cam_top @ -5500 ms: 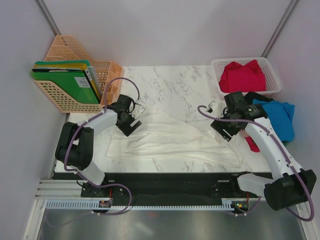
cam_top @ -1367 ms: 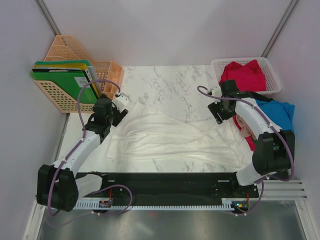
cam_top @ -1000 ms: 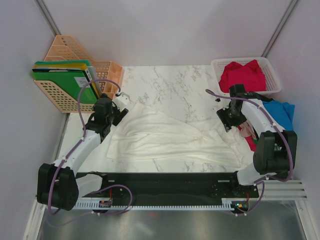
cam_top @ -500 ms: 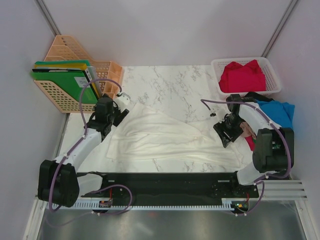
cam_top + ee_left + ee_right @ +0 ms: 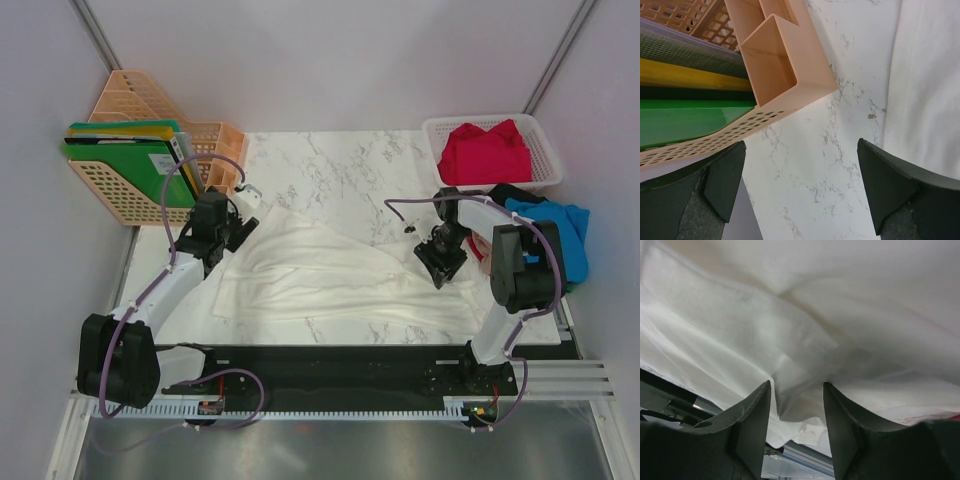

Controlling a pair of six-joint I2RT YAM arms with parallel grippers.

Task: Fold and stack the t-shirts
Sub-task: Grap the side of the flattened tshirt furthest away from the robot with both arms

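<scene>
Marble-patterned tabletop (image 5: pixel 340 165) fills the middle of the overhead view, with pale walls around it. At upper left stands a peach file rack (image 5: pixel 120 200) holding green folders (image 5: pixel 130 160). Just right of it the left gripper (image 5: pixel 801 149) hovers over bare marble, jaws spread wide with nothing between them, beside the upper left corner of the white shirt (image 5: pixel 330 275). That shirt lies spread and creased across the centre of the table. On its right part sits the right gripper (image 5: pixel 796 387), its jaws partway apart with a ridge of white cloth between them; I cannot tell whether it is pinched. At upper right a white basket (image 5: pixel 432 135) holds a red shirt (image 5: pixel 485 152), and a blue shirt (image 5: pixel 562 232) lies below it at the right edge.
</scene>
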